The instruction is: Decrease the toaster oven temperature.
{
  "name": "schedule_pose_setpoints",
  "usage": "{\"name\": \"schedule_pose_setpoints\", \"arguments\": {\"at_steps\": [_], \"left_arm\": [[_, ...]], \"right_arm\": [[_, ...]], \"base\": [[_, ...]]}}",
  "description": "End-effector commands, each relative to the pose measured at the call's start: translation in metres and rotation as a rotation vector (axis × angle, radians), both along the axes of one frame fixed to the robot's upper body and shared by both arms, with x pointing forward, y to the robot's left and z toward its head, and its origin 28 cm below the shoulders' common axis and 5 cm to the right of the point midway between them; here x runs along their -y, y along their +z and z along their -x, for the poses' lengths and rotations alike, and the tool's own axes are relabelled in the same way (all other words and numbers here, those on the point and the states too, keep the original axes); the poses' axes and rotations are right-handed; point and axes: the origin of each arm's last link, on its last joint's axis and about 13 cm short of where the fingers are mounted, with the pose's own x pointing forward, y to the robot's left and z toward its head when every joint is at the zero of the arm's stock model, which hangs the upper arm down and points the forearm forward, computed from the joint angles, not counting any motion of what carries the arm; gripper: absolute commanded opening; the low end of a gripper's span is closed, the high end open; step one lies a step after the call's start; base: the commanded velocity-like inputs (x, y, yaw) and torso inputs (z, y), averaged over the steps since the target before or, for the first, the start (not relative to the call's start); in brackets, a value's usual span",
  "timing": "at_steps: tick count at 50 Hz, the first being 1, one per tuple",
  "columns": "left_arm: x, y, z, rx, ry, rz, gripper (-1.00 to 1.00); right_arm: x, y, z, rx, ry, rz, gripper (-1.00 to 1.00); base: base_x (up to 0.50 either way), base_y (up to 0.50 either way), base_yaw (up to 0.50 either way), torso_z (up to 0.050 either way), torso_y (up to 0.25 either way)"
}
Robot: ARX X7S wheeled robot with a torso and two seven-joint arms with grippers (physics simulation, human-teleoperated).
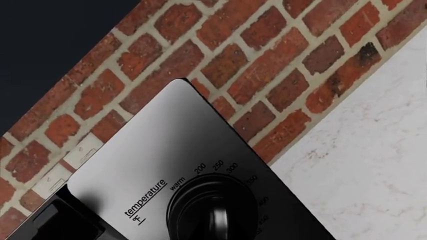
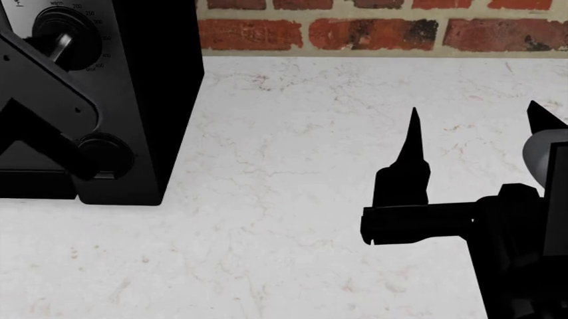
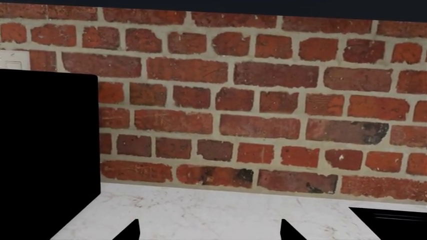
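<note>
The toaster oven (image 2: pixel 133 100) stands at the left on the marble counter, black with a grey control panel (image 1: pixel 147 150). Its temperature knob (image 1: pixel 215 212), ringed by black numbers and marked "temperature °F", lies right on my left gripper's jaw line. No open fingertips show beside it, and the black fingers merge with the black knob. In the head view the knob (image 2: pixel 62 38) is at the top left with my left arm (image 2: pixel 53 113) across the oven front. My right gripper (image 2: pixel 475 139) is open and empty over the counter, also seen in the right wrist view (image 3: pixel 208 232).
A red brick wall (image 2: pixel 373 30) runs behind the white marble counter (image 2: pixel 284 199). A second round knob (image 2: pixel 108 154) sits low on the oven. The oven's black side (image 3: pixel 47 160) shows in the right wrist view, with a dark object (image 3: pixel 390 222) on the counter and a white wall plate (image 3: pixel 13 60).
</note>
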Motion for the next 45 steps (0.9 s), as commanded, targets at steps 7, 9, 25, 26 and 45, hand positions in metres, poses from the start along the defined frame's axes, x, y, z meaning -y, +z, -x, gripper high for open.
{"name": "schedule_pose_setpoints", "arguments": {"at_steps": [7,9,25,26,45], "left_arm": [[-0.032,-0.006,-0.014,0.063,0.33,0.095,-1.0],[-0.033,-0.006,-0.015,0.065,0.34,0.109,-1.0],[-0.036,-0.009,-0.018,0.079,0.427,0.231,-1.0],[-0.036,-0.009,-0.018,0.079,0.43,0.235,-1.0],[-0.042,-0.005,-0.024,0.082,0.529,0.408,-1.0]], "right_arm": [[0.0,-0.001,0.0,0.001,0.005,-0.003,1.0],[0.0,-0.001,0.0,0.001,0.005,-0.003,1.0],[-0.001,-0.003,-0.001,0.0,0.008,-0.011,1.0],[-0.001,-0.003,-0.001,0.0,0.009,-0.011,1.0],[0.0,-0.003,-0.002,0.0,0.009,-0.012,1.0]], "base": [[0.0,0.0,0.0,0.0,0.0],[0.0,0.0,0.0,0.0,0.0],[0.0,0.0,0.0,0.0,0.0],[0.0,0.0,0.0,0.0,0.0],[0.0,0.0,0.0,0.0,0.0]]}}
